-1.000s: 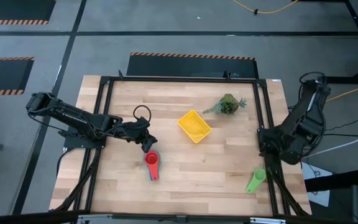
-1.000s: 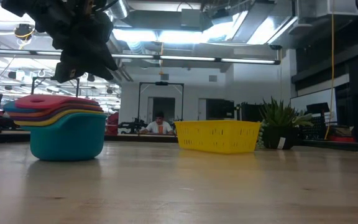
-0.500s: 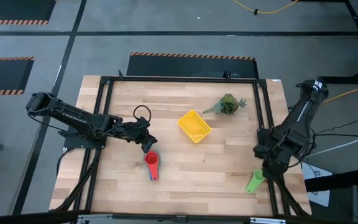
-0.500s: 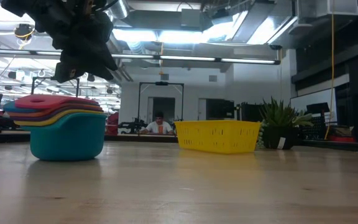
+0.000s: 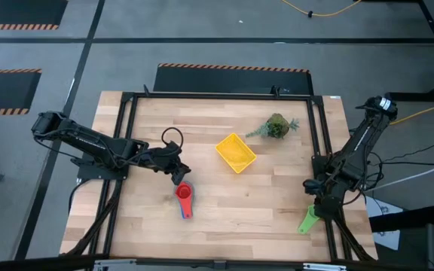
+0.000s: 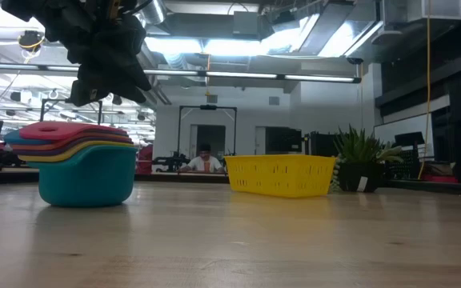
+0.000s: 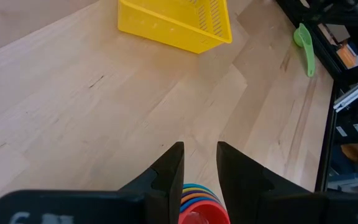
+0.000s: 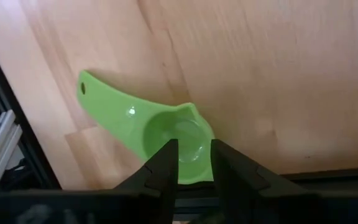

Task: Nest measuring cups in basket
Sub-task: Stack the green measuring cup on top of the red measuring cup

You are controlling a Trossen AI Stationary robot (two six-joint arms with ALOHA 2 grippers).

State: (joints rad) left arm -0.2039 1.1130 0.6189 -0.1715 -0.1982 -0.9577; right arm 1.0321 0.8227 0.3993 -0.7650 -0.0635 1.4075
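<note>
Most cups nested, none in the basket yet.
I see the stacked cups (image 5: 184, 197) on the tabletop (image 5: 224, 218) below the empty left pincer (image 7: 197, 165), its fingers narrowly parted; the green cup (image 8: 160, 134) lies apart under the right pincer (image 8: 194, 163), also narrowly parted and not gripping; the yellow basket (image 5: 236, 153) holds nothing.

Both robot arms are dark, almost black, and made of long thin parts. A black cable loops up near the left claw (image 5: 178, 178). Each claw has two flat dark fingers (image 7: 169, 177).

Bright overhead lighting, blurred near tabletop
</note>
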